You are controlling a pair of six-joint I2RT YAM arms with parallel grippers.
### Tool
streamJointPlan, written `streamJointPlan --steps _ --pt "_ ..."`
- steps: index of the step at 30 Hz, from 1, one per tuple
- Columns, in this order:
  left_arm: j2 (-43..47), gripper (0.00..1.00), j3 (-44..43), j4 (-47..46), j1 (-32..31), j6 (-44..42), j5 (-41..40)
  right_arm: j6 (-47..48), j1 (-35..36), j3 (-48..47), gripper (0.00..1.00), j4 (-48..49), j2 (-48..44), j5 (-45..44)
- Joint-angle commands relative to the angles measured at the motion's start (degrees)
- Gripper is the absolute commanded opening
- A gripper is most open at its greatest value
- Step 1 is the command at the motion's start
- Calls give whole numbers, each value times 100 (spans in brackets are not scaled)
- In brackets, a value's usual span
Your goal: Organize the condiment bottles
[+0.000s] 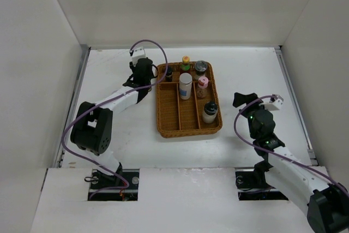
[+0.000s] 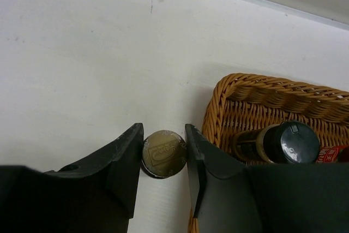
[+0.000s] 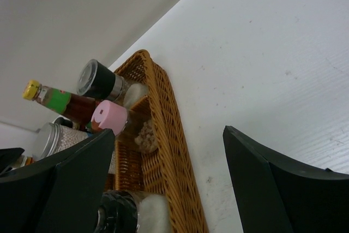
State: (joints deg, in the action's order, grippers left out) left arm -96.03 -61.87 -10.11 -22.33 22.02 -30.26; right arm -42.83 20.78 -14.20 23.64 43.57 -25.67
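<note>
My left gripper [image 1: 151, 82] is at the left rim of the wicker tray [image 1: 162, 114]. In the left wrist view its fingers [image 2: 128, 151] press both sides of a bottle's round gold cap [image 2: 163, 153], which is over the table just outside the tray [image 2: 256, 88]; the body is hidden. A dark bottle with a black cap [image 2: 297, 142] lies inside the tray beside it. The tray also holds a yellow-capped bottle [image 1: 185, 61], a grey-capped jar [image 1: 201, 67], a white bottle [image 1: 186, 85], a pink-capped one [image 1: 203, 84] and a black-capped white one [image 1: 210, 112]. My right gripper [image 1: 245, 101] is open and empty, right of the tray.
White walls enclose the table on the left, back and right. The tray's front left compartment holds nothing. In the right wrist view the tray's right rim [image 3: 163, 113] lies between my open fingers [image 3: 256, 173], with bare table to its right.
</note>
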Motion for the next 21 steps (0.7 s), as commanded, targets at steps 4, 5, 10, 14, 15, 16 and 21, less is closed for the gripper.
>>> streamJointPlan --steps 4,5,10,14,15,16,21 --pt "848 18 122 -158 -144 -84 -296 82 80 -215 88 343 -86 9" --pt "997 18 131 -115 -197 -93 -322 73 80 -206 88 343 -68 18" --pt "1954 18 131 105 -644 -338 -568 82 98 -224 88 343 -42 9" --pt "2544 18 262 412 -1285 -287 -639 82 106 -224 88 343 -77 18" --pt "2624 18 306 457 -1505 -216 -630 90 115 -224 88 335 -112 10" --pt "2668 18 324 527 -1759 -146 -613 99 115 -215 88 343 -129 1" --pt "2467 18 149 773 -2937 -40 -639 99 115 -215 88 334 -112 1"
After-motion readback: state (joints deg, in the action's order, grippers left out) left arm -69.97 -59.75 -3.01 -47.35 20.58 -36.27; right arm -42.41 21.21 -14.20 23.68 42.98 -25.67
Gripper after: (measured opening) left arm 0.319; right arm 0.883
